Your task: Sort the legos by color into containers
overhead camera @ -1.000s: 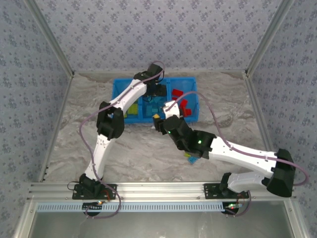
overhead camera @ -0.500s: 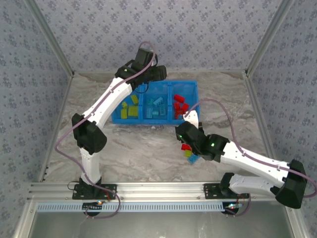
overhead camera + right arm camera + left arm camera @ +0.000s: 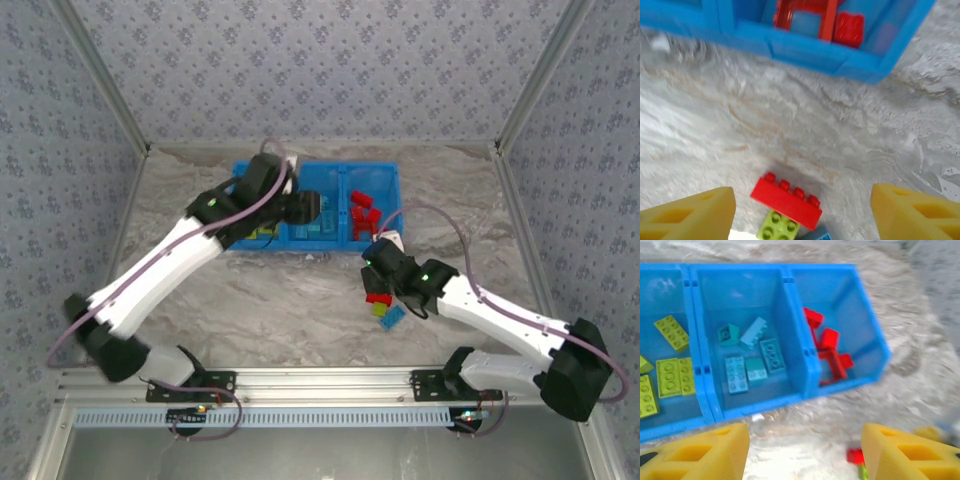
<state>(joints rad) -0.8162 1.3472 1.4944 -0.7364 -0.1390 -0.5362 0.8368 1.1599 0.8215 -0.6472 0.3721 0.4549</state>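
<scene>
**Three loose bricks, tightly bunched**

Both arms are empty-handed, jaws spread. The right gripper (image 3: 802,207) hangs over a red brick (image 3: 786,202) on the table (image 3: 790,125), short of the bin (image 3: 765,407). The left gripper (image 3: 805,452) hovers before the bin. Red touches a green brick (image 3: 777,227) and a blue brick (image 3: 393,320), so pinching it may drag green along into the reds.

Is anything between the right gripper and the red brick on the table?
Nothing visible does. The right gripper is open by the red brick; a yellow-green brick lies right beside it, not over it.
</scene>
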